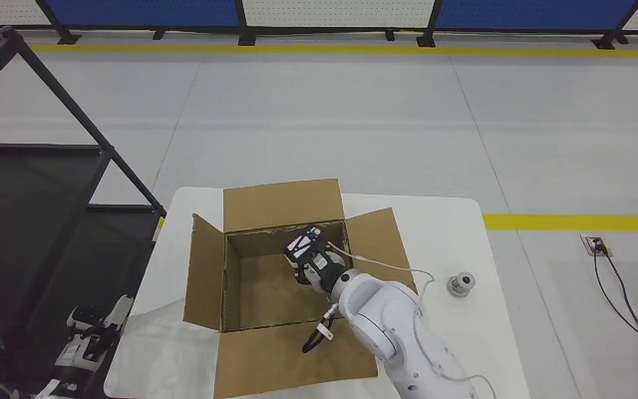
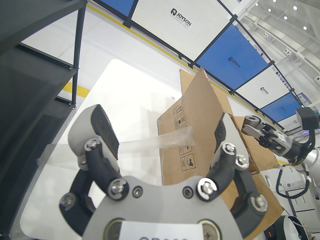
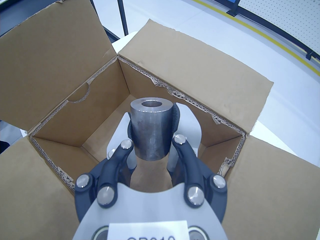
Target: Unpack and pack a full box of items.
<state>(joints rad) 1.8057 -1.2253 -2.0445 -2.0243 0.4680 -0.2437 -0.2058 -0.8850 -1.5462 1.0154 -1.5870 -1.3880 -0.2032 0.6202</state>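
An open cardboard box [image 1: 282, 204] stands on the white table [image 1: 439, 219] with all its flaps spread. My right gripper [image 3: 153, 119] hangs above the box's inside [image 3: 100, 136], shut on a grey steel cylinder [image 3: 151, 131] with a bored hole, held upright. From the top, that right gripper [image 1: 302, 245] is over the box's far right part. My left gripper [image 2: 162, 131] is open and holds nothing, low beside the table's left edge, facing the box's side [image 2: 200, 116]. Farther off, the right gripper [image 2: 252, 126] shows over the box.
A second small metal part [image 1: 459, 284] stands on the table right of the box. A clear plastic sheet [image 2: 170, 139] lies on the table left of the box. A dark metal rack [image 1: 60, 199] stands left of the table.
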